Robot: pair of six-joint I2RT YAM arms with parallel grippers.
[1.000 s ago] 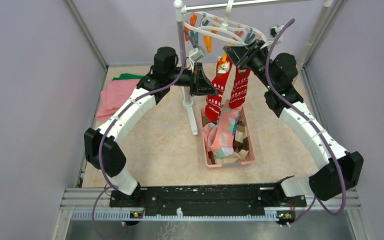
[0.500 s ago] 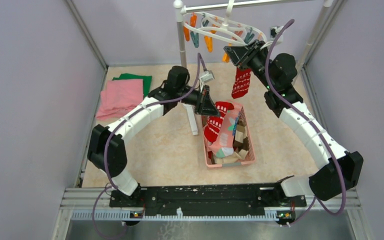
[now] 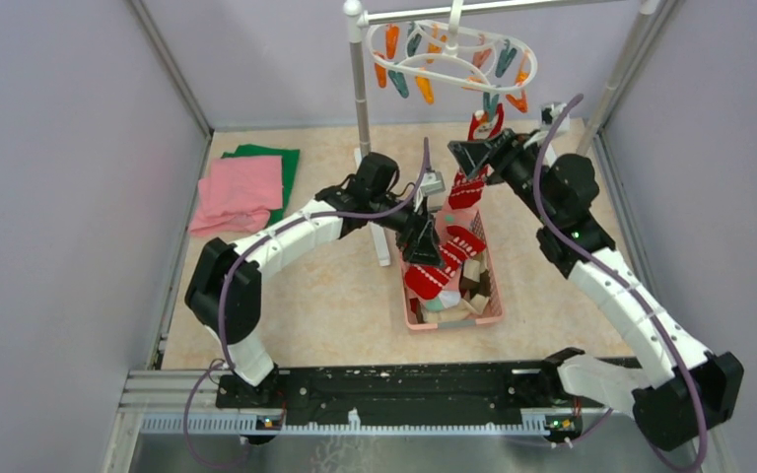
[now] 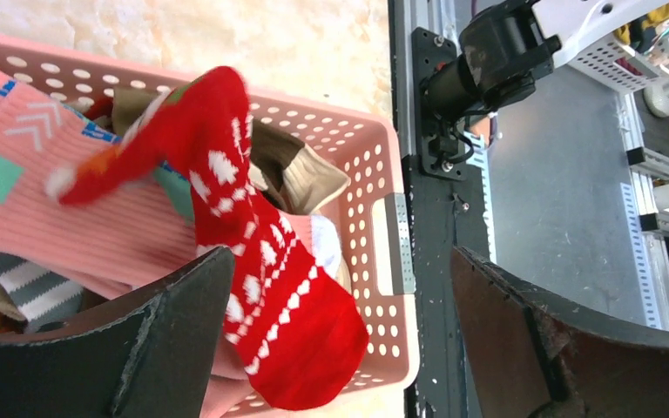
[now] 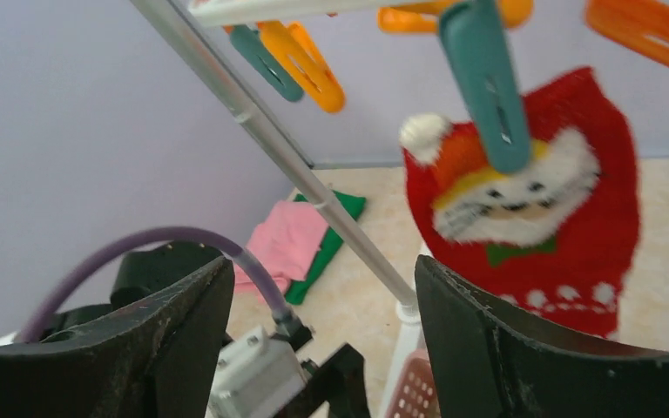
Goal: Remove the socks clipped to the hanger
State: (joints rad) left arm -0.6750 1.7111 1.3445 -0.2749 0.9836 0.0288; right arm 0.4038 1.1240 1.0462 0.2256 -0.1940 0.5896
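One Santa sock (image 3: 466, 187) hangs from the white hanger (image 3: 424, 73) in the overhead view; the other pegs I can make out dangle bare. The right gripper (image 3: 473, 156) sits right against it. The left gripper (image 3: 424, 246) is low over the pink basket (image 3: 453, 320), where a red patterned sock (image 3: 442, 268) lies. From up here I couldn't say whether either set of fingers is closed.

The left wrist camera settles one. Its fingers are spread wide with nothing in them, and the red patterned sock lies loose on a pink sock (image 4: 26, 218), toe at the basket's corner. A nudge from the arm lifting away might slide it over the rim.

The right wrist camera settles the other: fingers apart and empty, the Santa sock off toward the right finger and pinched by a teal peg (image 5: 488, 87). Closing there may catch only an edge. A tug against the peg could swing the hanger or jerk its hook off the rail (image 3: 404, 14).
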